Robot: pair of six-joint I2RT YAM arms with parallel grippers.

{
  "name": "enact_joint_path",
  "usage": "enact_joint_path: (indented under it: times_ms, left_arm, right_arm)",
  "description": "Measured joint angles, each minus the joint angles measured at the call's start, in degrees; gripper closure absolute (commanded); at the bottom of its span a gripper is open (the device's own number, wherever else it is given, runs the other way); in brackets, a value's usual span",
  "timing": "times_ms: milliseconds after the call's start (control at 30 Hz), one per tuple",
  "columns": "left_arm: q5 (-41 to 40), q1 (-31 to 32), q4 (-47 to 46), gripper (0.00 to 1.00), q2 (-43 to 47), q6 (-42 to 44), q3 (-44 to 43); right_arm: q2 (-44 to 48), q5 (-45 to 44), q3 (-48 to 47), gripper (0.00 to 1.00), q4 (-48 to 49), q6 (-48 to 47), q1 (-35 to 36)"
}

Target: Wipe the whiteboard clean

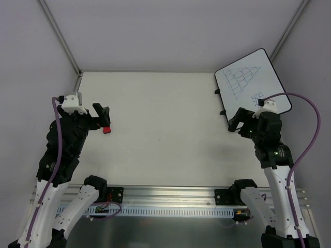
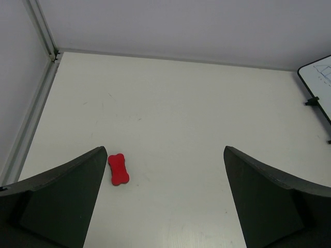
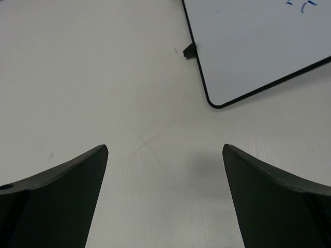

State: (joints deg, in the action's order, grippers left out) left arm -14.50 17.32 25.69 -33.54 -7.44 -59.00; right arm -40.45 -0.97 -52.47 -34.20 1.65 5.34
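Observation:
The whiteboard [image 1: 247, 77] lies tilted at the table's far right, with a dark pen pyramid of bricks drawn on it and some scribbles near its lower corner. My right gripper [image 1: 234, 120] hovers open just left of that corner. In the right wrist view the whiteboard [image 3: 258, 46] fills the upper right and the gripper [image 3: 165, 147] has only bare table between its fingers. A small red bone-shaped eraser [image 1: 106, 129] lies on the table at the left. My left gripper [image 1: 105, 118] is open above it, and the eraser [image 2: 118, 169] lies beside the left finger [image 2: 67, 196], apart from it.
Grey walls with metal corner rails [image 1: 62, 39] close in the table on three sides. Two small black clips [image 1: 217, 92] stick out from the whiteboard's left edge. The arm bases stand on a rail [image 1: 170, 194] at the near edge.

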Motion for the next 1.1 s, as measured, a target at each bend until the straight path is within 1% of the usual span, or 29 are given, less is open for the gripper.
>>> enact_joint_path:
  times_ms: [67,167,267,333,467,567,833,967,1100]
  left_arm:
    - [0.61,0.0,-0.02,0.01,0.37,-0.74,0.28]
    - [0.96,0.0,0.0,0.01,1.09,-1.36,0.92]
    - [1.11,0.0,-0.02,0.01,1.9,-2.27,1.86]
    - [1.29,0.0,-0.04,0.01,2.12,-2.64,2.54]
    - [2.19,0.0,0.02,0.01,1.62,-3.15,3.23]
    - [2.45,0.0,-0.04,0.01,0.52,-3.41,3.23]
    - [3.48,0.0,-0.02,0.01,-3.04,-3.43,3.1]
    - [3.65,0.0,-0.09,0.01,-4.68,-3.21,2.91]
    - [3.78,0.0,-0.09,0.01,-5.66,-2.82,2.91]
  right_arm:
    - [-0.31,-2.4,1.42,0.1,1.09,-0.92,-1.36]
    - [-1.05,-4.59,2.54,0.11,4.04,-2.4,-5.35]
    - [-2.71,-4.07,3.76,0.11,8.5,-3.89,-12.09]
    - [-4.2,-2.23,5.16,0.1,12.37,-4.24,-17.53]
    - [-7.67,4.74,8.61,0.1,19.34,-4.2,-28.46]
    - [-11.47,9.16,10.27,0.1,25.0,-3.74,-33.48]
    - [-21.0,19.76,13.49,0.1,40.39,-0.24,-42.1]
    - [-24.46,24.65,13.9,0.1,44.61,-0.02,-45.13]
    - [-27.76,28.87,13.88,0.11,47.98,-0.17,-46.29]
